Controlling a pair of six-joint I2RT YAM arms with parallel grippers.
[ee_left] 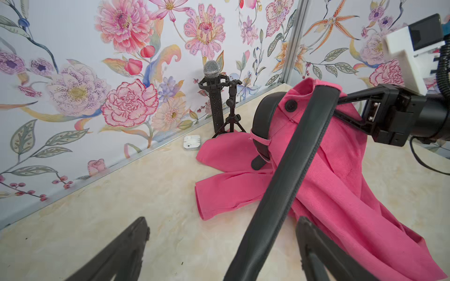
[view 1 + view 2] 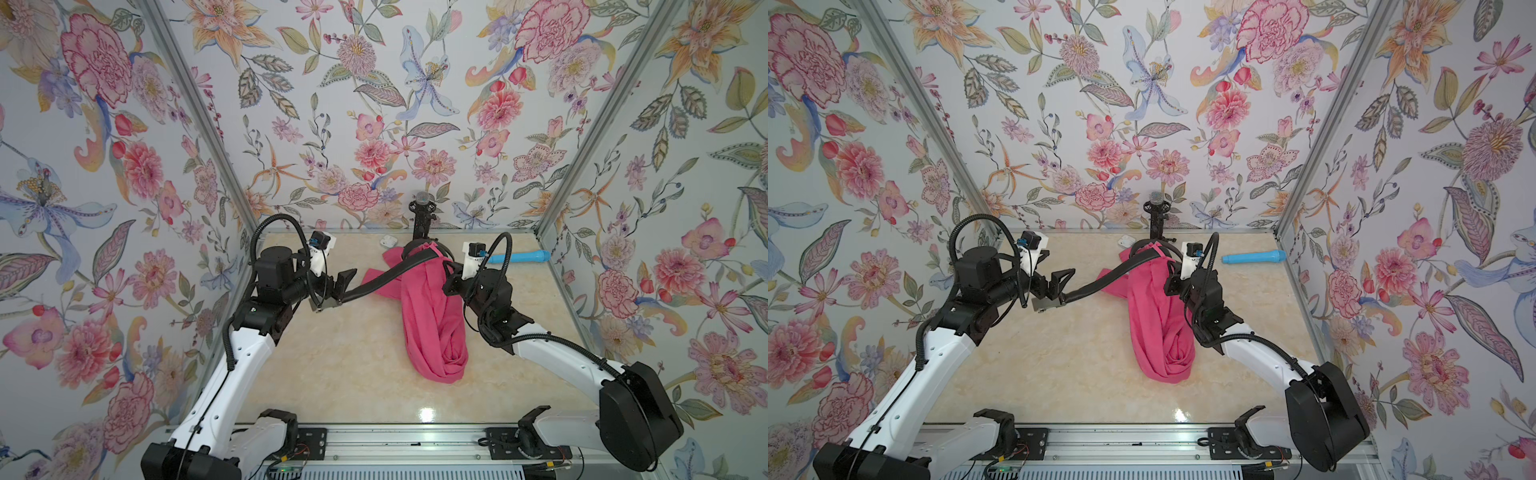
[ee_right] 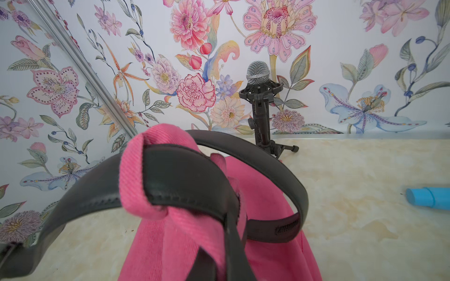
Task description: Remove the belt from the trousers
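The pink trousers (image 2: 432, 324) are lifted at the waistband and drape down onto the table, in both top views (image 2: 1158, 332). My right gripper (image 3: 227, 219) is shut on the waistband fabric beside the dark button (image 1: 291, 105). The black belt (image 2: 382, 278) still runs through a pink loop (image 3: 136, 180) and curves behind the waistband. Its free length stretches left to my left gripper (image 2: 340, 289). That gripper (image 1: 222, 220) is open, with the belt (image 1: 292, 165) passing unclamped between its fingers. The grey buckle end (image 2: 324, 306) sits just past the left gripper.
A microphone on a small tripod (image 2: 422, 216) stands at the back wall behind the trousers. A white earbud case (image 2: 388, 240) lies to its left and a blue cylinder (image 2: 519, 256) at the back right. Floral walls close in three sides.
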